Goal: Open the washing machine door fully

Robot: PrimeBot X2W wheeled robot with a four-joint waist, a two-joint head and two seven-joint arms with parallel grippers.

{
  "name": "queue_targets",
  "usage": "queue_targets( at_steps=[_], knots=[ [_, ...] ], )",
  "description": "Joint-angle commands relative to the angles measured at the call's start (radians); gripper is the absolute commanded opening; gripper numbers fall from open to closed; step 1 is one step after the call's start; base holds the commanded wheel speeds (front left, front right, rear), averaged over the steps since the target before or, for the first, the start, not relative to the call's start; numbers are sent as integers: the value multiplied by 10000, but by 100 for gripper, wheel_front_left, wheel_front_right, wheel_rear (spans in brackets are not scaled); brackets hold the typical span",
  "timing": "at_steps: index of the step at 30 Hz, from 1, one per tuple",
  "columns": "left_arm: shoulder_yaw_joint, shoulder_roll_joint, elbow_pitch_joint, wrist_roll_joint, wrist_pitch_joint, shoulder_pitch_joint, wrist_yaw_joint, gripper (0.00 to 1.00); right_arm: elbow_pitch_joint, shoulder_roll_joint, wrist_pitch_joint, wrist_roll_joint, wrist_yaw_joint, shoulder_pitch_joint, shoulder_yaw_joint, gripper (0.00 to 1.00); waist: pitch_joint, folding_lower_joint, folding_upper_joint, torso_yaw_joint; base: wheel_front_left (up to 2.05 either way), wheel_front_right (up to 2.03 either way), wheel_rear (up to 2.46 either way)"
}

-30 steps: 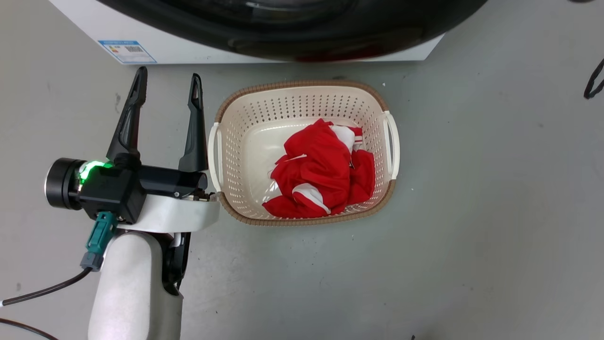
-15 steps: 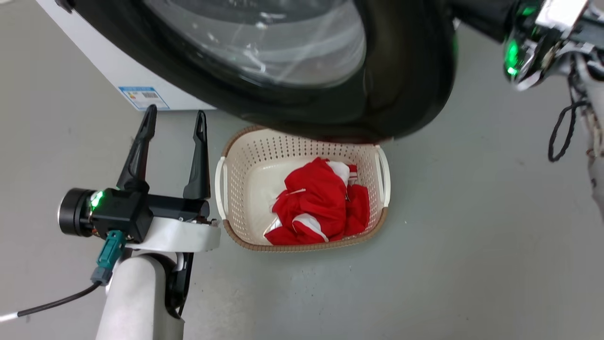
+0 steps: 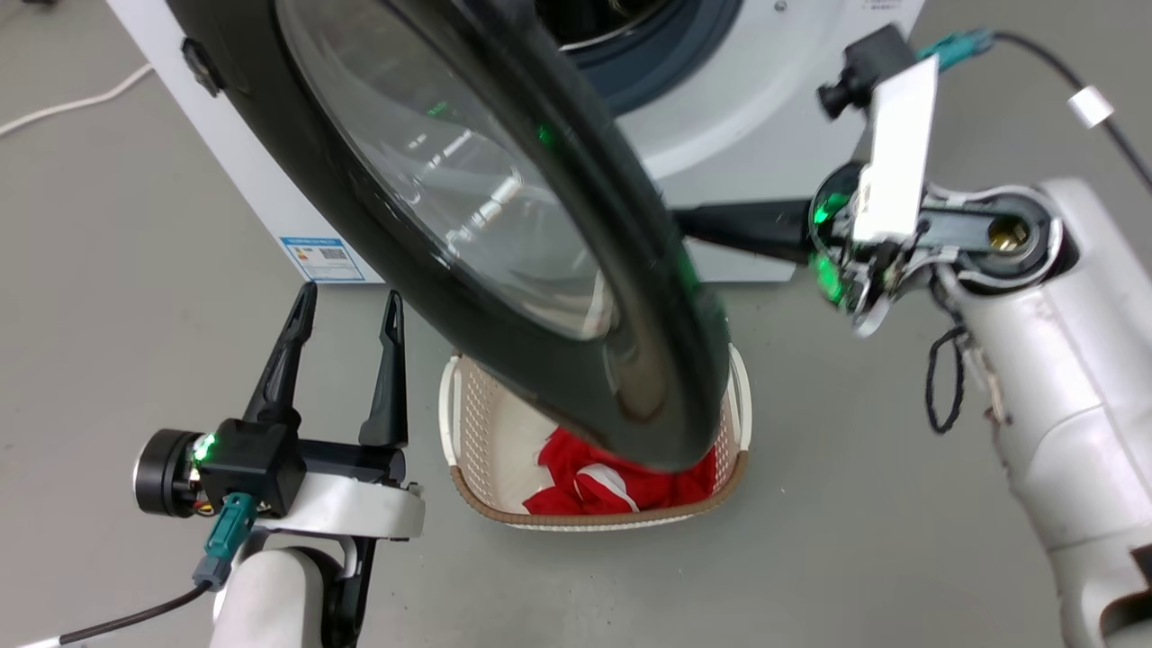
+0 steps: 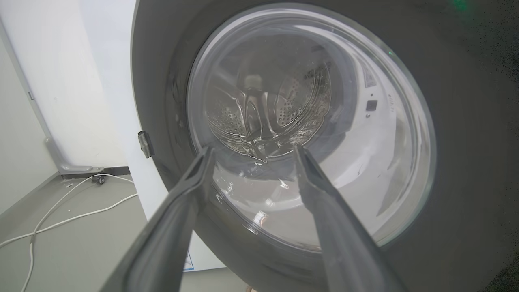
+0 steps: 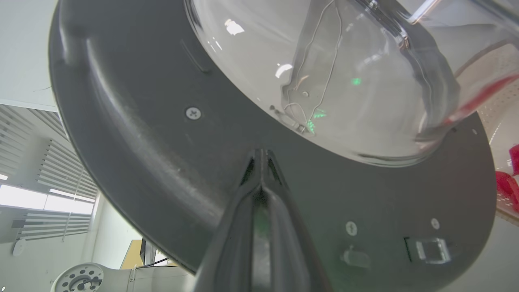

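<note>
**A:** Why's your right gripper [image 5: 259, 153] pinched together with nothing in it?

**B:** Looks like you're using it as a poker. Both fingers are pressed flat together, tips right at the inner face of the washing machine door [image 3: 468, 198], so you can shove it outward. The door's part-swung, hanging over the laundry basket [image 3: 594, 520], its free edge well off the washing machine [image 3: 756, 108]. Your left gripper [image 3: 349, 297] sits spread and empty beside the basket, parked clear of the swing, I'd guess. The door's not fully open yet.
</note>
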Motion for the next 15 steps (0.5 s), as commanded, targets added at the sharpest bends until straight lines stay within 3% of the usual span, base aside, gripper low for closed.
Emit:
queue_targets(
  at_steps=[1,15],
  knots=[
    [-2,-9,30,-45,-20,105,-8,100,-98,155,53,64,0,237,72,0,-214,1,0,173,0,0,0],
    [-200,-22,149,-214,-21,631,77,100,-1178,864,-352,227,0,1733,806,0,-973,1,0,796,0,0,0]
  ],
)
